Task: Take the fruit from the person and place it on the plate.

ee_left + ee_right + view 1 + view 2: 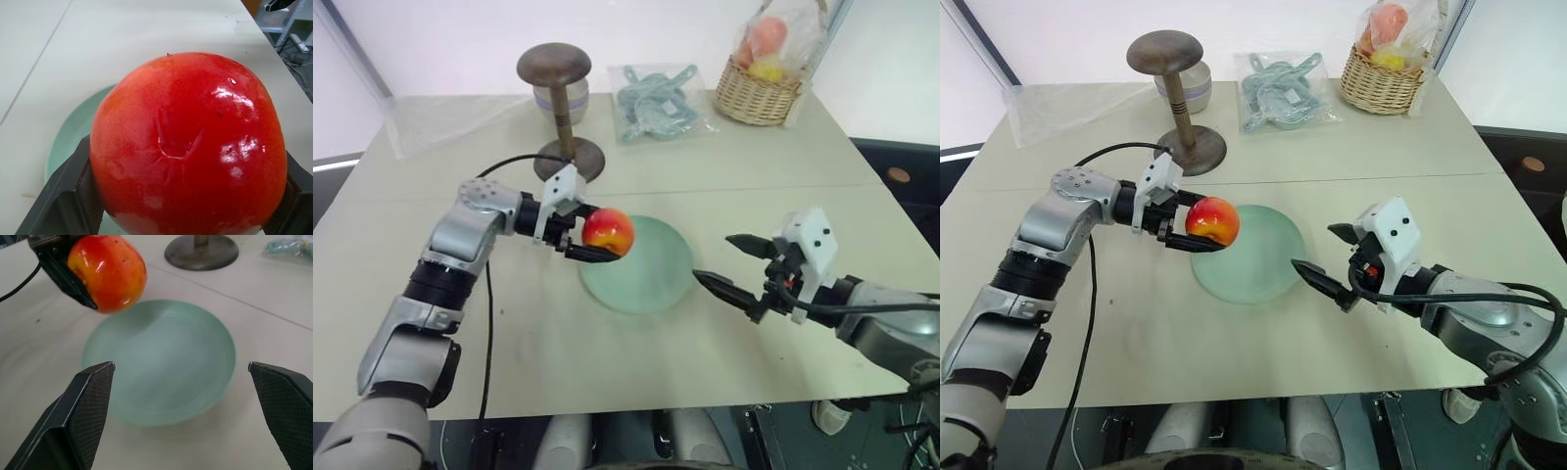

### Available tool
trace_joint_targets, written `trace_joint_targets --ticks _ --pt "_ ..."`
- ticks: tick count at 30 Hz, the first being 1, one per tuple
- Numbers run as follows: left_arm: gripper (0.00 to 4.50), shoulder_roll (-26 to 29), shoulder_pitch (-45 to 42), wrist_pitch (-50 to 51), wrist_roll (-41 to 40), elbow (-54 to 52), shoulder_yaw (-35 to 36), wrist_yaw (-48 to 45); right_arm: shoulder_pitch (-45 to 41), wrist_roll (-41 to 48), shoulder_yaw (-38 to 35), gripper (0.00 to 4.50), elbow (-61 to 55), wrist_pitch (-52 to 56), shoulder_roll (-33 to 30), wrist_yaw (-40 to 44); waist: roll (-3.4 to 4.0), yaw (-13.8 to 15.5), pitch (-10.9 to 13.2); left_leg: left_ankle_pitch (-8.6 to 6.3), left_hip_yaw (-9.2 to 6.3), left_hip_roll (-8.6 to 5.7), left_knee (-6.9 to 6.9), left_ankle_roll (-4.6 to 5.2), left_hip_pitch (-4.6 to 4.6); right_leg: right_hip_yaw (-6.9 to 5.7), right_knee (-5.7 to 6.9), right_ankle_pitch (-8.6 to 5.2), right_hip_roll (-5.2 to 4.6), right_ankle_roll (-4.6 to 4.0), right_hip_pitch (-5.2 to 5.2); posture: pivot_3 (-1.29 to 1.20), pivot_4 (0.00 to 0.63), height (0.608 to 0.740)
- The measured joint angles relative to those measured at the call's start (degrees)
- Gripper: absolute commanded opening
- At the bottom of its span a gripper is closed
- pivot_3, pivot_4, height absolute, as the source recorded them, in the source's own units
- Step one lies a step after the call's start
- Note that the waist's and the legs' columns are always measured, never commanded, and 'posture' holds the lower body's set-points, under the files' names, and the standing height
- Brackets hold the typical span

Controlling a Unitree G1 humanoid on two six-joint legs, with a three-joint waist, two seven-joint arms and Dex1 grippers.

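On the left we see the left gripper [590,238] clamped on the red-orange fruit [608,231], holding it above the left rim of the mint-green plate [651,279]. On our right, the right gripper [736,265] hangs just beside the plate, fingers spread wide, holding nothing, aimed at it.

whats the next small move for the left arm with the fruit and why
Probably carry the fruit a little further over the plate and lower it before letting go. The left gripper is shut on the fruit, which hangs above the plate's left rim rather than its middle and is not resting on it. The right gripper is open, beside the plate and out of the way.
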Motion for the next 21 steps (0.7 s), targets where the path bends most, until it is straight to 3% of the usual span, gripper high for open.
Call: trace_joint_targets --ticks 9,21 --pt "3.25 -1.1 -0.8 -1.5 1.5 1.7 -0.4 -2.0 2.2 0.9 0.5 4.50 0.0 0.6 -3.5 1.3 -0.01 0.0 0.0 0.00 0.00 0.00 0.00 0.00 0.00 0.00 0.00 0.00 0.00 0.00 0.00 0.00 0.150 0.740" --pt "3.25 -4.8 -4.0 -6.5 4.9 9.5 -0.7 -3.7 2.5 0.0 0.6 4.50 0.0 0.0 -3.8 1.4 -0.02 0.1 0.0 0.00 0.00 -0.01 0.04 0.00 -0.02 0.00 0.00 0.00 0.05 0.01 0.00 0.00 0.150 0.740"
